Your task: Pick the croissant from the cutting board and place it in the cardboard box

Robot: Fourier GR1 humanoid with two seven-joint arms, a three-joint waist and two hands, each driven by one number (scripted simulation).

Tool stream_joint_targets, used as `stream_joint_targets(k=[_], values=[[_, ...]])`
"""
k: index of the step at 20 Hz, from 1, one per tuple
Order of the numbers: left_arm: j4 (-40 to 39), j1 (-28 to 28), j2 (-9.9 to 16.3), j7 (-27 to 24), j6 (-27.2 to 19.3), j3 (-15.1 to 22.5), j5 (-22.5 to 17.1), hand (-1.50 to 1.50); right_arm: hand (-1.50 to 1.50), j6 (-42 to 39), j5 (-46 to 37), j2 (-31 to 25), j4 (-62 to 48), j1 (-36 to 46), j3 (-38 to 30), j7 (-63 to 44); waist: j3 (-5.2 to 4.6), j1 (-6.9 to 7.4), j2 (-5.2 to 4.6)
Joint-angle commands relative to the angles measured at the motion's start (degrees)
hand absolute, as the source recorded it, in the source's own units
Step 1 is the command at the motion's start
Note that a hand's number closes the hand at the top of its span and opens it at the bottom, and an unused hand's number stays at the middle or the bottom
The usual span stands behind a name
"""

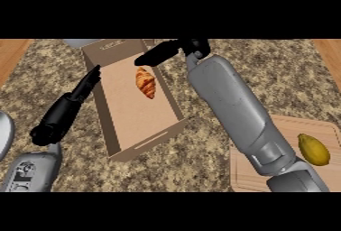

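Inside the cardboard box (136, 113), near its far end, lies the croissant (146, 82), golden-brown and ridged, its long axis running along the box, one tip toward the far wall. Above it the right robot hand (163, 53) hangs with straight fingers, holding nothing. The left robot hand (63, 115) hovers open above the tabletop, its fingertips over the box's left wall. A yellow fruit (314, 150) sits on the cutting board (250, 178)

The right forearm (240, 117) covers the left edge of the cutting board (293, 180), whose lower part is cut off below. The box's far end wall is in view, beside a grey object (80, 43) too cropped to identify. Another grey shape (3, 133) is cut by the left edge.
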State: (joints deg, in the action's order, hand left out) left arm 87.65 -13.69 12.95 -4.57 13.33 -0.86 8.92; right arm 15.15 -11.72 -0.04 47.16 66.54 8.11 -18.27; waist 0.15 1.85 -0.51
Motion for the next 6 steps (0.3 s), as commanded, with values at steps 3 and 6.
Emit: stream_joint_targets(k=[3,6], values=[[4.28,1.09,-0.39,3.99,0.17,0.42,-0.43,0.00,-1.50,5.72,7.02,-0.85,1.63,-5.06,-9.28,5.94,-0.08,-1.08,0.50],[1.47,0.11,-0.46,2.17,0.65,-0.05,-0.55,0.00,-1.50,9.02,8.60,0.03,-4.15,-5.75,-10.46,13.68,-0.13,-0.60,0.09]])
